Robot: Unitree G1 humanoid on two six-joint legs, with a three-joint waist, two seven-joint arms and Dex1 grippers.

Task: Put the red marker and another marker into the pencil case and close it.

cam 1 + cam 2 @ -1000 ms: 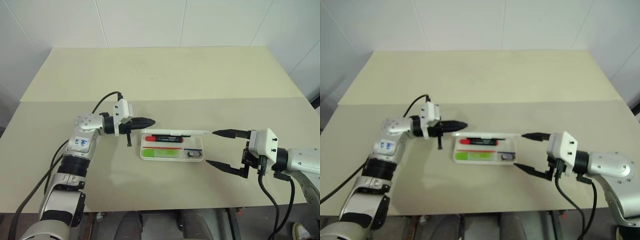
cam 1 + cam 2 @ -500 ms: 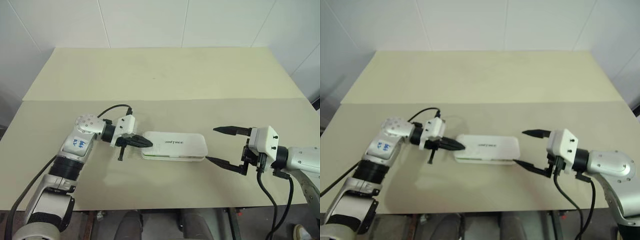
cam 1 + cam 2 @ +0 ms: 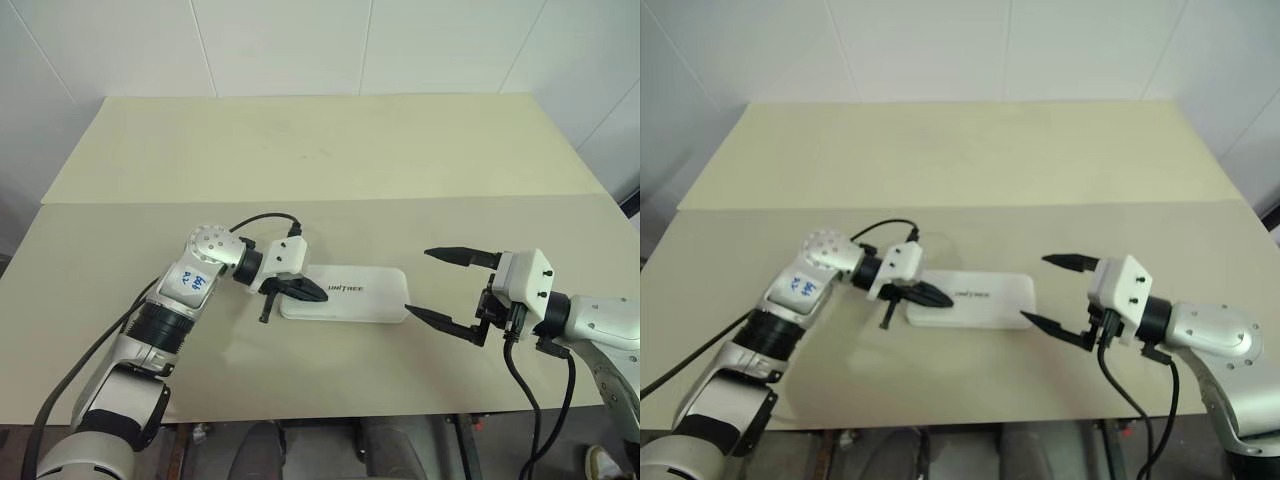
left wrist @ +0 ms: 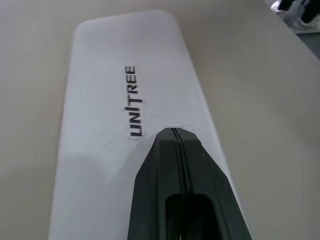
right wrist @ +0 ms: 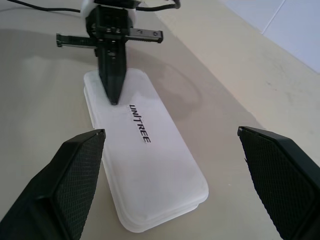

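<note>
Right wrist view: left gripper (image 5: 114, 97), fingers clenched, tip on the closed case (image 5: 150, 165) lid; right gripper (image 3: 430, 285) spread wide beside it, empty.

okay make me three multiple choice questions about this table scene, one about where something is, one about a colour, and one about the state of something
1. Where is the tip of the left tool?
A. On the lid of the pencil case, at the end beside the lettering
B. On the bare table beyond the case
C. Against the right tool

2. What colour is the lettering on the case lid?
A. Red
B. Black
C. Blue

3. How does the pencil case stand?
A. Lid raised upright
B. Lid missing
C. Lid down over the base

Answers:
1. A, the right wrist view shows the shut black fingers pointing down onto the lid just beyond the lettering.
2. B, the left wrist view shows dark black letters on the white lid.
3. C, the head views show the white lid lying flat over the base, with the right tool standing open just off its other end.
</note>
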